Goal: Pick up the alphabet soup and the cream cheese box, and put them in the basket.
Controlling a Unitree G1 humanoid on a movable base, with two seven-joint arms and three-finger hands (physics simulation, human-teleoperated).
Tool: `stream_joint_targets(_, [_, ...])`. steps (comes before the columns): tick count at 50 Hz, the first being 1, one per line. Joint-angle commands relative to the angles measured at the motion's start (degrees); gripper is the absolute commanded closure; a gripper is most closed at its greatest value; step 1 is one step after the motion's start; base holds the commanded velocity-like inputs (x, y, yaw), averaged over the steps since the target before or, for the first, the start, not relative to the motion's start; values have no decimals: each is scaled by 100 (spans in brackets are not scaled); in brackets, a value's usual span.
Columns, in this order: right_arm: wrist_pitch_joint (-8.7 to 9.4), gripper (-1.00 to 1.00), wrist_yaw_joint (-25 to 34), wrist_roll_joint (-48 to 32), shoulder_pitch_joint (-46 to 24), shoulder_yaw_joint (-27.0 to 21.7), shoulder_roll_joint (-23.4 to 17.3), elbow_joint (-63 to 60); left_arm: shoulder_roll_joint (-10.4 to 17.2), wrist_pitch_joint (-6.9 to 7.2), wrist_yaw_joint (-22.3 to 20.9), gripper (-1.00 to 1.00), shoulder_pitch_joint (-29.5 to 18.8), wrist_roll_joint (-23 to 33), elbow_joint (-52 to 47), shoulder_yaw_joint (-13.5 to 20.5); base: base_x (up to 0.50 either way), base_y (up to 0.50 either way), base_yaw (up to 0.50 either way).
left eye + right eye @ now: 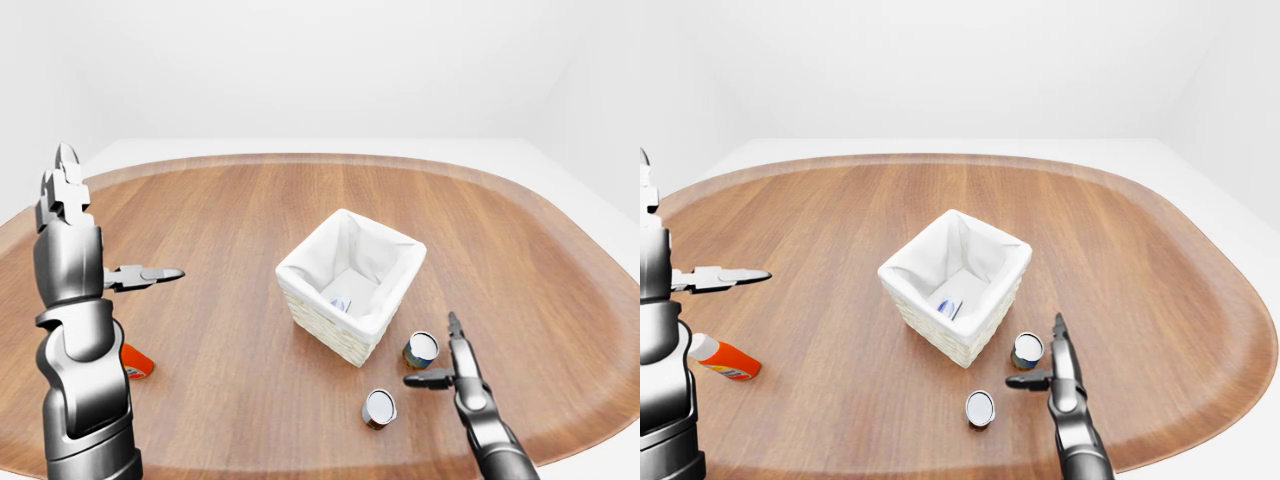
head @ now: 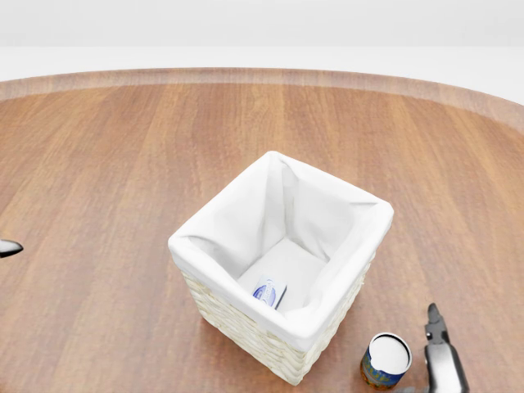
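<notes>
A plain white room surrounds the wooden table (image 1: 250, 210). The cream cheese box (image 2: 268, 291) lies inside the basket (image 1: 345, 335). The right hand (image 1: 445, 365), fingers spread, stands beside the alphabet soup (image 1: 421, 349) near the table's lower-right edge; a careless reach risks toppling it or grabbing the neighbouring can (image 1: 379, 408).

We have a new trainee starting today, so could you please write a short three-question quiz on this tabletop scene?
1. True or false: the basket lies on its side.
2. How many cans stand outside the basket?
3. What lies nearest the left hand? A) orange bottle B) a can C) the basket

Key:
1. False; it stands upright.
2. Two: one can near the right hand, another can below it in the left-eye view.
3. A.
</notes>
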Motion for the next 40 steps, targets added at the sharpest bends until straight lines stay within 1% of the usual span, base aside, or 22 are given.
stream_joint_targets(1, [0,-100,-113,83,-138,7,-28,220,1,0,-5,-100,-3,1,0,-2,0,0,0])
stream_joint_targets(18, [0,-100,-308,189,-372,16,-35,390,6,0,7,-100,-18,5,36,-16,0,0,0])
stream_joint_targets(22, [0,-100,-412,179,-522,38,-43,626,6,0,5,-100,-16,8,29,-16,0,0,0])
stream_joint_targets(31, [0,-100,-436,290,-706,84,-37,827,5,0,17,-100,-22,1,53,-20,0,0,0])
stream_joint_targets(40, [0,-100,-541,258,-920,154,-50,1290,3,0,0,-100,-13,10,16,-18,0,0,0])
